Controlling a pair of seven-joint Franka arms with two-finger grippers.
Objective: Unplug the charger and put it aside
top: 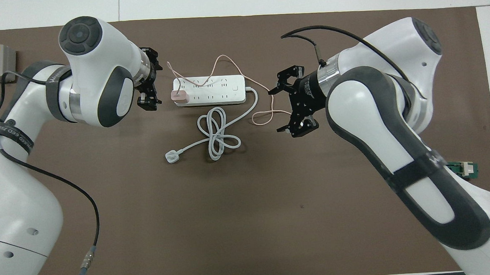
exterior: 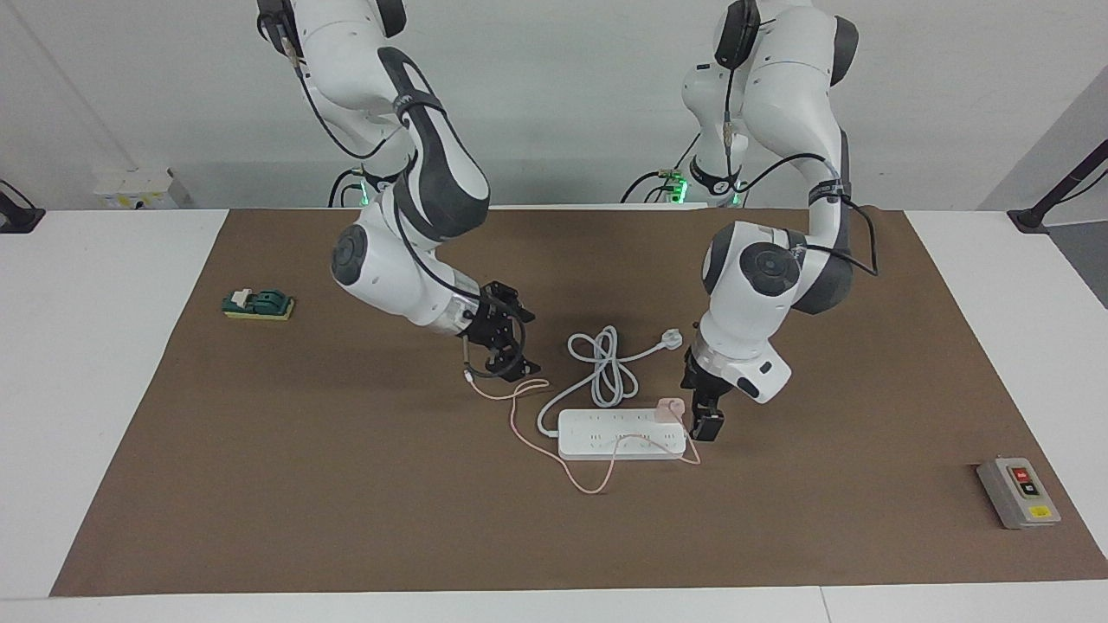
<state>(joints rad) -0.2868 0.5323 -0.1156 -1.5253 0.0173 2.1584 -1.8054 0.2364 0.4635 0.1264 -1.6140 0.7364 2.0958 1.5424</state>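
Note:
The charger is a small pale pink cube plugged into the white power strip at the strip's end toward the left arm; it also shows in the overhead view. Its thin pink cable runs across the strip and loops toward the right arm's end. My left gripper is low beside the charger, open and not holding it; it also shows in the overhead view. My right gripper hangs open and empty over the cable's loose end.
The strip's thick white cord lies coiled nearer to the robots than the strip, ending in a white plug. A grey switch box sits toward the left arm's end. A green block on a yellow pad sits toward the right arm's end.

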